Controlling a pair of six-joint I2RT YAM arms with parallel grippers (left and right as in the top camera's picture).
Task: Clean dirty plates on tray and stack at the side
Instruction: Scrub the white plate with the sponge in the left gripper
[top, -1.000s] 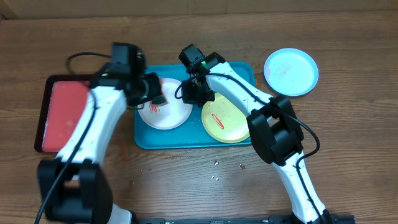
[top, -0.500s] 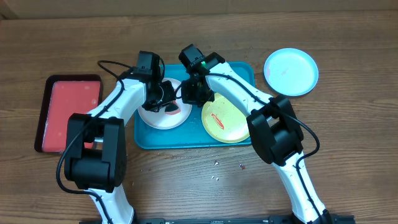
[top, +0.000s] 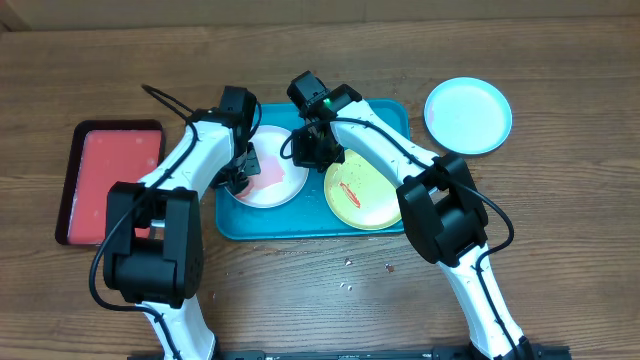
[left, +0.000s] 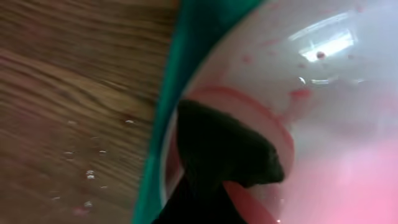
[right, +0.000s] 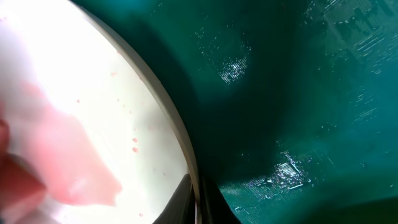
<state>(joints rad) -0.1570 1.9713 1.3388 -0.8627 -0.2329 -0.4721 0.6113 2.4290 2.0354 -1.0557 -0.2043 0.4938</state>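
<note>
My right gripper (top: 311, 154): fingers pinching the rim of the white plate (top: 282, 180), on the teal tray (top: 390, 112). My left gripper (top: 240, 174): over that plate's smeared left side; I cannot tell its grip.

Three round plates, one white plate (top: 275, 182) smeared pink, one yellow-green plate (top: 364, 197) with a red streak, one pale blue plate (top: 468, 115) (the only one off the trays), two trays, one teal tray (top: 391, 116), one red tray (top: 110, 182), two robot arms, left arm (top: 190, 162), right arm (top: 382, 142)
</note>
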